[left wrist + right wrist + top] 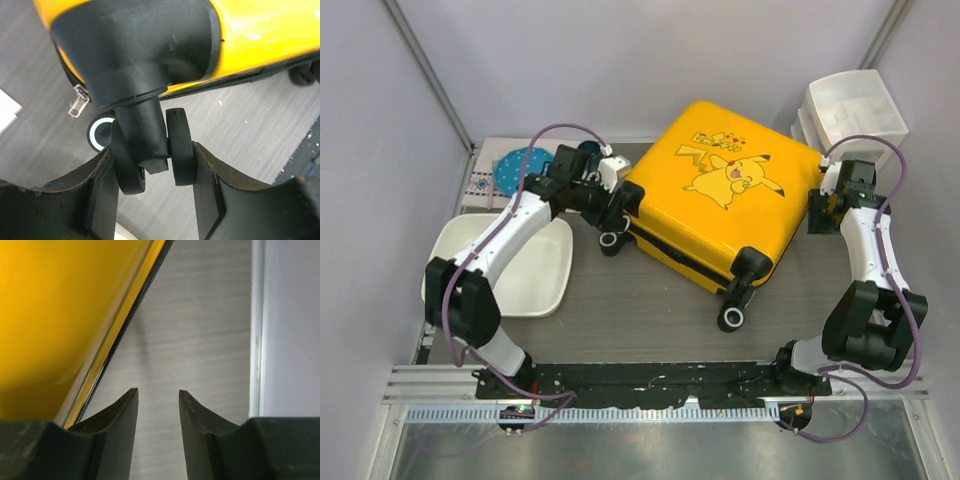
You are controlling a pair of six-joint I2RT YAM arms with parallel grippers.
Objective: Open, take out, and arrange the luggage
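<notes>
Left wrist: our left gripper [152, 150] is clamped across the black twin caster wheel [180, 150] of the yellow hard-shell Pikachu-print suitcase [720, 200], which lies shut and flat mid-table. Our right gripper [157, 390] sits narrow and empty beside its right edge. Risk: if the caster swivels, the grip could slip and we'd shove the case into the white plastic drawer unit [812, 105].

We see a robotics lab cell: plain pale panels [620, 60] held by aluminium struts [432, 75] wall in a grey table [640, 310], and the left arm [510, 235] and right arm [872, 250], trailing purple cables [567, 127], are bolted to a metal rail [420, 385] at its near edge.
</notes>
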